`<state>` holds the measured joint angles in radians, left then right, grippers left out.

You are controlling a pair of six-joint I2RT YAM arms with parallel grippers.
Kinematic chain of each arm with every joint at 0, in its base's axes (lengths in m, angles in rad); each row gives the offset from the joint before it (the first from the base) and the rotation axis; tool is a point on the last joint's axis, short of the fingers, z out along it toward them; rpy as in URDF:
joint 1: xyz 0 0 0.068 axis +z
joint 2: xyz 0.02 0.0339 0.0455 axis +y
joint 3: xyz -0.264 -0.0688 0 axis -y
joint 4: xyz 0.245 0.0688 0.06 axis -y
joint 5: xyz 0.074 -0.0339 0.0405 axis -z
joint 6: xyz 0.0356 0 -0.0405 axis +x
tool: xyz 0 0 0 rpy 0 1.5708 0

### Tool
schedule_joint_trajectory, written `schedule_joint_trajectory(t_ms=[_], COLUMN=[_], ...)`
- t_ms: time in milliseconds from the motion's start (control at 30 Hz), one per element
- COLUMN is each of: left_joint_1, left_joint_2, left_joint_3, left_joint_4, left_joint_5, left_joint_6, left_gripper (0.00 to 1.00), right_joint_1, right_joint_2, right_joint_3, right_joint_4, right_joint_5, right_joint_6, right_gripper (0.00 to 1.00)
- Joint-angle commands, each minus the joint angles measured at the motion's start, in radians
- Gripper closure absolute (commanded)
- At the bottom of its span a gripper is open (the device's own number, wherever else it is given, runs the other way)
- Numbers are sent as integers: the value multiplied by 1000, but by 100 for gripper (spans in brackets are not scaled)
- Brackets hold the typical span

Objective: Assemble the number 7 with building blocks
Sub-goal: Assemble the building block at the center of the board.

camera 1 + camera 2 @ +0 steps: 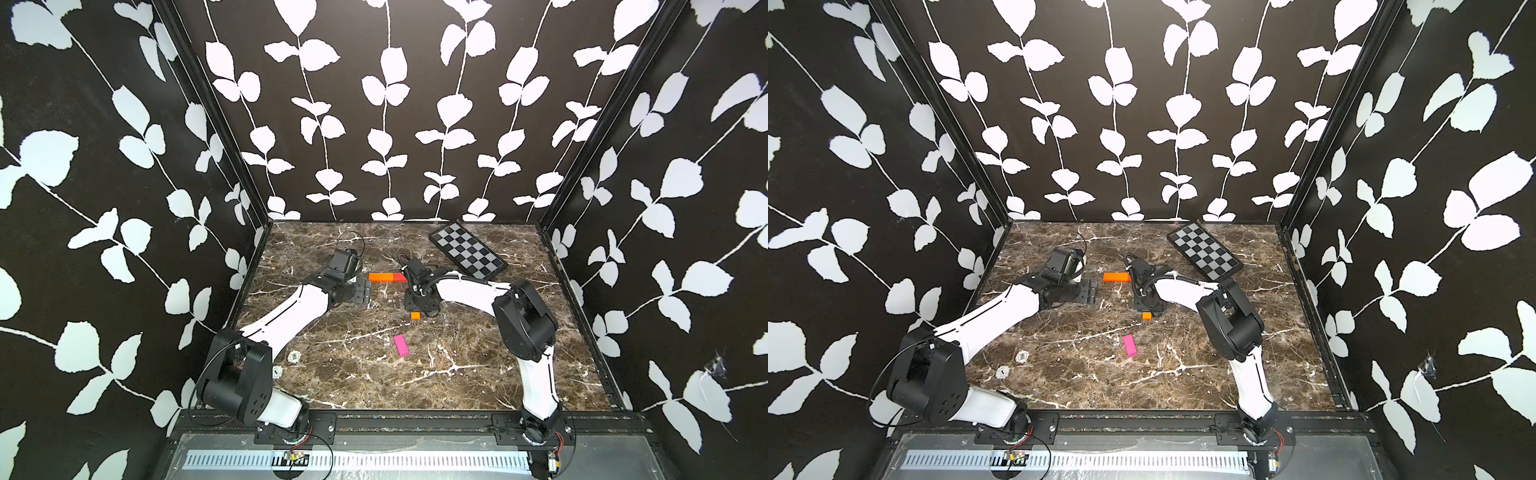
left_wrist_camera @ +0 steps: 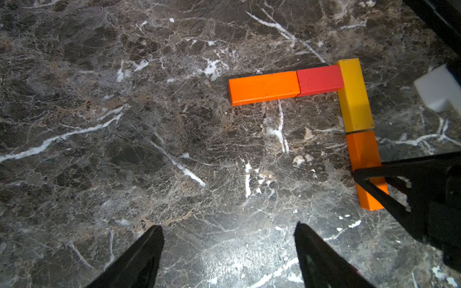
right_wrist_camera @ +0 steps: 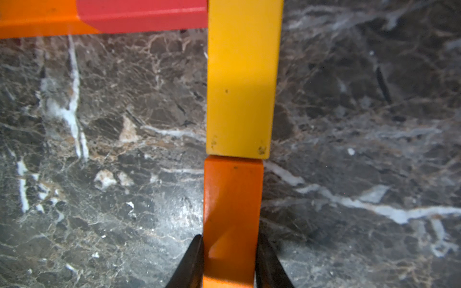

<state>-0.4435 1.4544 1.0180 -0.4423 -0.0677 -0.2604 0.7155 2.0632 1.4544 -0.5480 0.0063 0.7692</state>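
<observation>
Marble tabletop (image 1: 457,374). Clamps the lower orange bar (image 3: 233,194) in the right gripper (image 3: 229,239), butted against the yellow bar (image 3: 242,87). Holds the left gripper (image 2: 228,227) wide, empty.

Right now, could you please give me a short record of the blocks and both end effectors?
Top bar: orange top block and red block, end to end
Stem so far: yellow block against the red block's end, then orange stem block end to end with it
Loose: pink block, lying apart on the table
Right end effector: closed on the orange stem block
Left end effector: open, holding nothing
Also present: checkered board, at the back
</observation>
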Motion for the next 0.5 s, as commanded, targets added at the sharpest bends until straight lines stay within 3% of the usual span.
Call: schedule_joint_trajectory(t_ms=[0, 467], left_joint_1=[1, 0], left_joint_2=[-15, -15], left_joint_3=[-6, -6], left_joint_4=[4, 4], left_joint_5=[0, 0], left_joint_6=[11, 11], left_gripper=[15, 15], right_joint_1=[-26, -28], right_joint_2=[68, 71], right_joint_3=[-16, -13], right_joint_4=[-79, -74], right_joint_5=[48, 34], right_joint_6=[-4, -12], right_gripper=[68, 68])
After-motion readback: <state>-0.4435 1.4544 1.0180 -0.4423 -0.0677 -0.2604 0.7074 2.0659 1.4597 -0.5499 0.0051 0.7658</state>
